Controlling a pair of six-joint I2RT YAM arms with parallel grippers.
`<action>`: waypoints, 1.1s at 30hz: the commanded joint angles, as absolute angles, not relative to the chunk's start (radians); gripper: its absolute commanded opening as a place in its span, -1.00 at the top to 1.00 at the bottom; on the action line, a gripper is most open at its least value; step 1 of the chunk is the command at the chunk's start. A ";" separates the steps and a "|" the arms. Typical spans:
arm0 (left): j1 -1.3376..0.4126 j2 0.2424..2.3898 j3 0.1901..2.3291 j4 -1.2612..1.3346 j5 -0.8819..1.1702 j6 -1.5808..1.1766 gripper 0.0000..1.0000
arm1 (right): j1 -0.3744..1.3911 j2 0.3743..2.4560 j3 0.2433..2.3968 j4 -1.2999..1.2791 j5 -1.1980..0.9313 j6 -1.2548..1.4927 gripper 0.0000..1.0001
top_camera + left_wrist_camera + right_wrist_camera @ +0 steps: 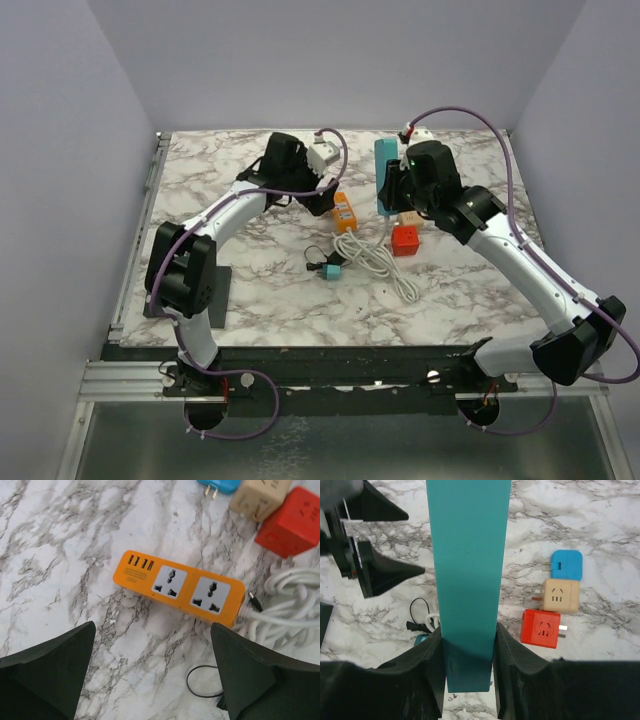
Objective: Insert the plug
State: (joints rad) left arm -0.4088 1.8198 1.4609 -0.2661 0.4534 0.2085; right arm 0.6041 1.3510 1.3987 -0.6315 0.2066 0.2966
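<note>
- My right hand (468, 647) gripped an upright teal strip (468, 555) between its fingers.
- My left hand (152, 630) hung wide open, an orange power strip (180, 587) just ahead on the desk (65, 540).

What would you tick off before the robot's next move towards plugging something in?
1. Orange strip lies flat, both sockets face up and uncovered: ok.
2. Left jaws open and empty above the strip: ok.
3. Right jaws shut on the teal bar: ok.
4. A plug held, ready to insert: not ok. The blue plug lies loose by the beige cube.
5. White cable off the sockets: ok.
6. Whether the teal bar has sockets: cannot tell.
</note>
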 commanded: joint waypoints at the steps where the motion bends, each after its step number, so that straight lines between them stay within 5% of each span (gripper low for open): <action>1: -0.456 1.786 1.381 -0.317 0.530 0.654 -0.98 | 0.607 1.321 1.392 -0.612 0.287 0.285 0.80; 17: -0.492 1.847 1.343 -0.516 0.652 1.547 -0.98 | 0.606 1.277 1.315 -0.598 0.357 0.311 0.80; 33: -0.568 1.935 1.304 -0.168 0.658 1.591 -0.98 | 0.604 1.233 1.308 -0.615 0.337 0.321 0.81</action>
